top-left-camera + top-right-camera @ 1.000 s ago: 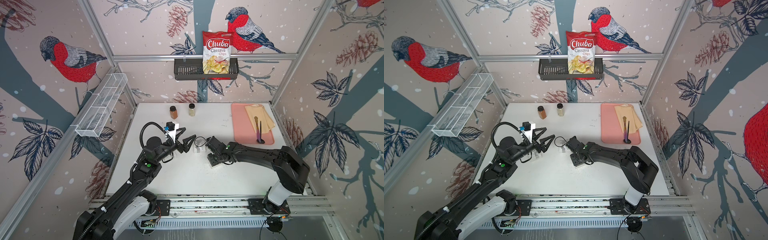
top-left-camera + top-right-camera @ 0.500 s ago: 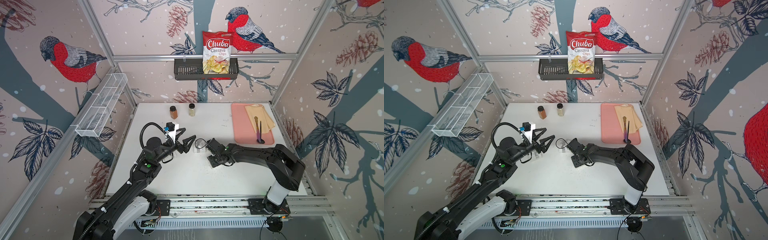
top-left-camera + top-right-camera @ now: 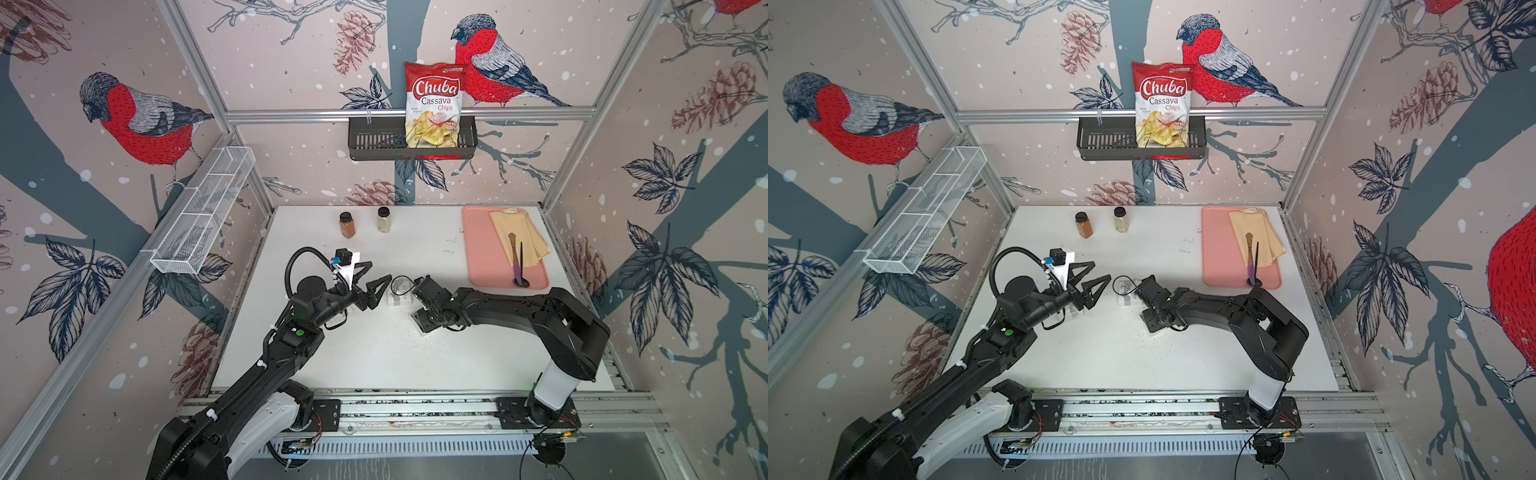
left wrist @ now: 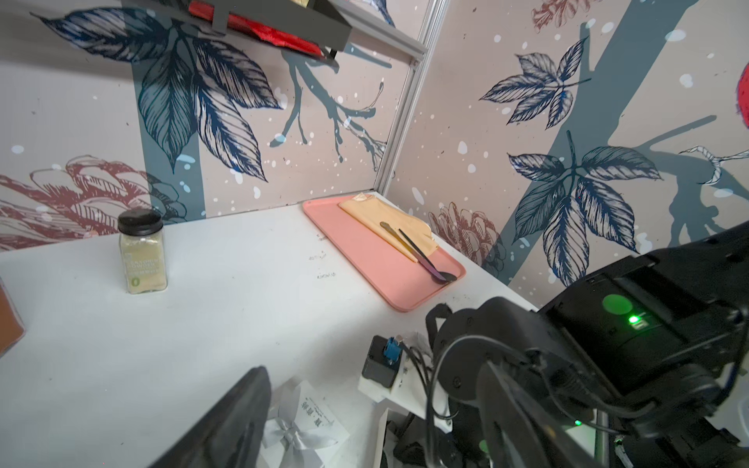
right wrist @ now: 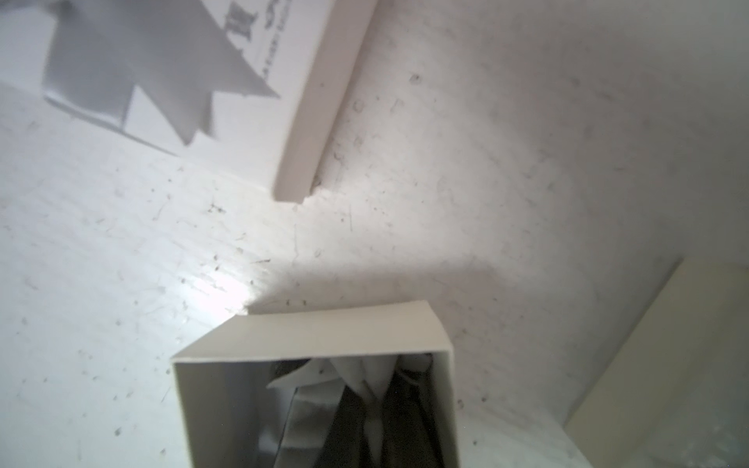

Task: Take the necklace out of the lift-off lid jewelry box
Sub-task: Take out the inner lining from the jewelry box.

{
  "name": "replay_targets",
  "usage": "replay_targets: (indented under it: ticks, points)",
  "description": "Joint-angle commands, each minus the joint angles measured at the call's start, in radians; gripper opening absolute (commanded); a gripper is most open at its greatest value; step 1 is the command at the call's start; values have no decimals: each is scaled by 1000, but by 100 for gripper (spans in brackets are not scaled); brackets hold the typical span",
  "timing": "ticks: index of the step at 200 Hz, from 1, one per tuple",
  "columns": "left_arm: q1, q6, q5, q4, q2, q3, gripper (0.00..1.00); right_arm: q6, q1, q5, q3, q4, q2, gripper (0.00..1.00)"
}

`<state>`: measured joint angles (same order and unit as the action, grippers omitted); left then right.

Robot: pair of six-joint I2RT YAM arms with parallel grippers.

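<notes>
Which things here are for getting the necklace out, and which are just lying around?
For the job: box, lid off beside it; the necklace itself isn't clear to see.
Just lying about: brown jar, pale jar, tray with cloth and spoon, chips in a black basket, wire basket.

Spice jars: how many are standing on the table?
2. An orange-brown spice jar and a pale spice jar stand apart, side by side, near the back edge of the table, left of the pink tray. Some tabletop is covered, so another could be hidden.
</notes>
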<state>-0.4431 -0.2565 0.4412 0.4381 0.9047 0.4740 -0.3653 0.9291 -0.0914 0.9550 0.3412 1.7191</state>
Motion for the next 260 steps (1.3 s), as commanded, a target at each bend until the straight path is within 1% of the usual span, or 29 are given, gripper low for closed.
replay_targets:
  ticks: [1, 6, 12, 32, 44, 67, 89, 114, 136, 153, 184, 196, 229, 260]
  points:
    - [-5, 59, 64, 31, 49, -22, 83, 19, -9, 37, -7, 14, -37, 10]
    - [-13, 73, 90, 33, 73, -23, 83, 21, -12, 42, -10, 7, -49, 9]
    - [-28, 74, 95, 20, 98, -17, 82, 27, -15, 49, -13, -1, -62, 9]
    - [-104, 80, 49, 5, 176, 4, 79, 34, -31, 61, -21, -20, -105, 8]
    - [-131, 78, 32, 16, 219, 10, 78, 37, -42, 73, -33, -34, -130, 7]
    - [-139, 35, 16, 75, 289, 11, 74, 47, -50, 69, -48, -50, -167, 7]
    - [-147, 19, 34, 102, 360, 27, 71, 49, -54, 65, -57, -51, -183, 7]
    - [-151, 1, 47, 141, 408, 27, 70, 45, -66, 88, -79, -65, -220, 7]
    - [-151, -7, 37, 160, 420, 23, 70, 56, -85, 117, -93, -75, -277, 7]
    - [-151, -7, 25, 156, 419, 30, 70, 79, -114, 173, -114, -100, -347, 7]
    - [-152, -33, 92, 145, 410, 78, 70, 121, -169, 294, -157, -178, -501, 9]
    - [-152, -51, 120, 136, 393, 102, 70, 138, -173, 288, -158, -190, -539, 9]
    - [-153, -83, 183, 94, 337, 170, 70, 159, -174, 211, -159, -226, -590, 9]
    - [-157, -96, 203, 49, 329, 229, 69, 187, -149, 195, -165, -299, -616, 10]
